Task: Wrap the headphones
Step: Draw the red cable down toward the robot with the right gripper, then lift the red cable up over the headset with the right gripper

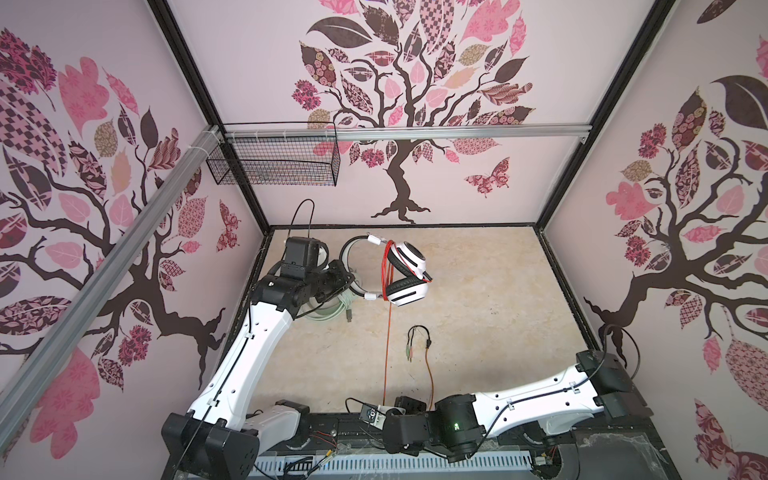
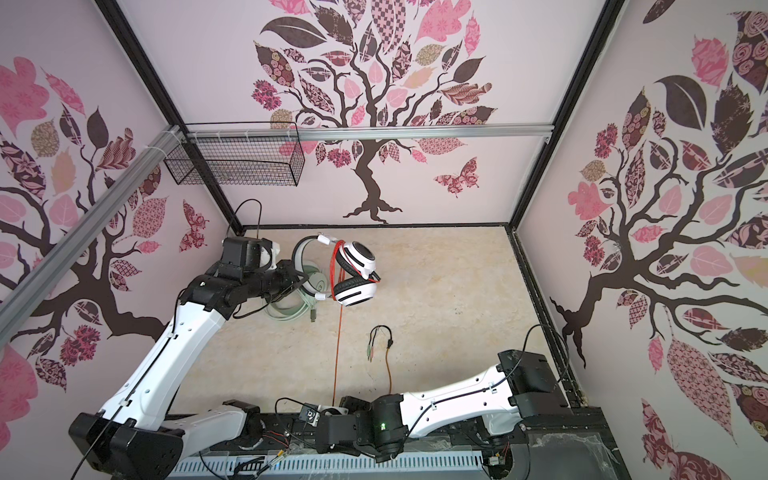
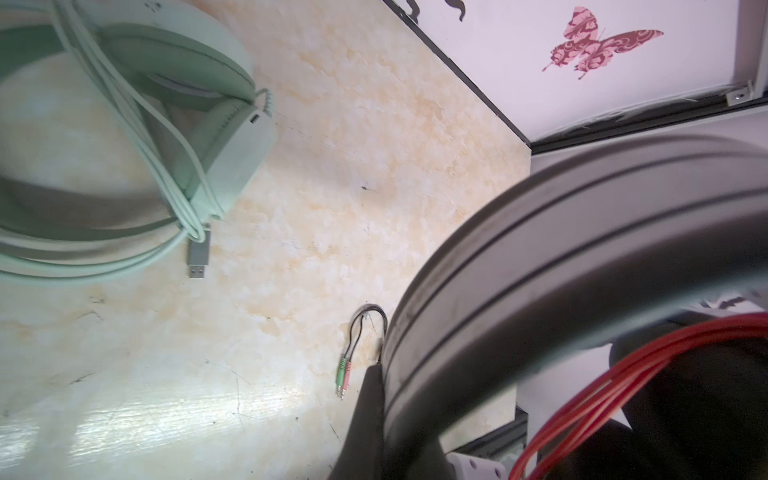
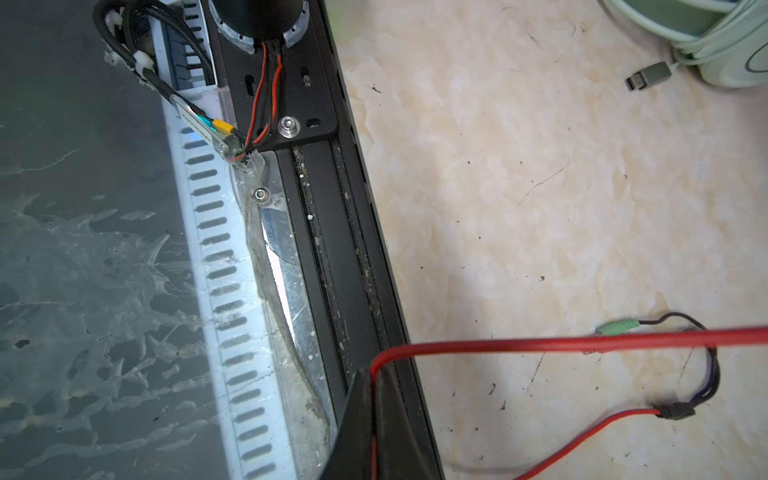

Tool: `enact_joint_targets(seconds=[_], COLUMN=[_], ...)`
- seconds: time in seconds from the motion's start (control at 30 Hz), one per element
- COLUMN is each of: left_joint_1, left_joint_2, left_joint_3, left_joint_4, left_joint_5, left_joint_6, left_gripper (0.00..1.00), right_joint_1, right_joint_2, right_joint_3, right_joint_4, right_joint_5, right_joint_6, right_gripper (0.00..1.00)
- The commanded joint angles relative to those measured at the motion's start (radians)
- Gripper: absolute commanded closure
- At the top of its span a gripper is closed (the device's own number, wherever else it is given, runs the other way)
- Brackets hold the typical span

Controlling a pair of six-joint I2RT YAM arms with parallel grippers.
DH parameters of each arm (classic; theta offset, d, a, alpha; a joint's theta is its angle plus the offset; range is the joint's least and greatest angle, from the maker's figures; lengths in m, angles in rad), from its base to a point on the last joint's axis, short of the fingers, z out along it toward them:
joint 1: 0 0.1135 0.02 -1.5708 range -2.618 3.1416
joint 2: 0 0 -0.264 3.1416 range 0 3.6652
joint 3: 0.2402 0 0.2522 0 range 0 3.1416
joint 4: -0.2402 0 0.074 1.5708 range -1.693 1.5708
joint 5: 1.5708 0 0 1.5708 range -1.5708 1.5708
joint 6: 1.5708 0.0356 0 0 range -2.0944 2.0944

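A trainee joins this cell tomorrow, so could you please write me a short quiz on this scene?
1. True or false: the pale green cable is coiled around the mint-green headset.
2. What is the right gripper shut on? A the orange-red cable; B a USB plug; C the green jack plugs.
3. Which gripper holds the white-and-black headset by its headband?
Key: 1 true; 2 A; 3 the left gripper.

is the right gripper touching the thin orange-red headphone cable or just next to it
Touching. The right wrist view shows the thin orange-red headphone cable bending down into the shut right gripper, where it is pinched between the dark jaws.
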Motion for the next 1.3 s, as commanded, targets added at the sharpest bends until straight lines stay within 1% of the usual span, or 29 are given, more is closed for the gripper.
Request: enact_joint_targets(seconds=[0.0,0.13,0.23,0.27,0.4,0.5,0.6,0.77,0.97,1.03,1.13,1.2,1.27], left_joint_1=[0.005,-0.017,-0.063,-0.075,-0.076,-0.076,-0.082,-0.127,-0.137,-0.135,-0.139,-0.142,-0.144], left_joint_2=[-0.034,-0.043,-0.033,-0.024,0.008,-0.007,-0.022,-0.035,-0.07,-0.072,-0.075,-0.077,-0.076], left_joint_3=[0.065,0.054,0.059,0.062,0.083,0.063,0.046,0.042,-0.011,-0.022,-0.033,-0.035,-0.036], left_joint_4=[0.04,-0.002,-0.028,-0.036,-0.09,-0.089,-0.086,-0.1,-0.09,-0.091,-0.09,-0.09,-0.09], left_joint_5=[-0.142,-0.313,-0.449,-0.479,-0.532,-0.561,-0.568,-0.608,-0.595,-0.585,-0.579,-0.579,-0.576], left_joint_6=[0.014,0.038,0.054,0.059,0.062,0.064,0.066,0.071,0.076,0.08,0.08,0.081,0.08], left_gripper=[1.0,1.0,1.0,1.0,1.0,1.0,1.0,1.0,1.0,1.0,1.0,1.0,1.0], right_joint_1=[0.013,0.013,0.031,0.044,0.094,0.12,0.121,0.122,0.104,0.102,0.092,0.085,0.078], right_joint_2=[-0.059,-0.103,-0.114,-0.11,-0.075,-0.041,-0.012,-0.01,-0.021,-0.021,-0.025,-0.043,-0.067], right_joint_3=[0.036,0.091,0.166,0.198,0.338,0.44,0.527,0.61,0.717,0.749,0.792,0.801,0.785], right_joint_4=[-0.066,-0.128,-0.195,-0.223,-0.349,-0.447,-0.55,-0.681,-0.793,-0.802,-0.777,-0.705,-0.601], right_joint_5=[-0.028,-0.031,-0.031,-0.015,0.057,0.13,0.218,0.475,0.682,0.753,0.845,0.88,0.89], right_joint_6=[-0.004,-0.006,-0.017,-0.022,-0.034,-0.038,-0.023,0.027,0.041,0.028,-0.024,-0.102,-0.202], right_gripper=[1.0,1.0,1.0,1.0,1.0,1.0,1.0,1.0,1.0,1.0,1.0,1.0,1.0])
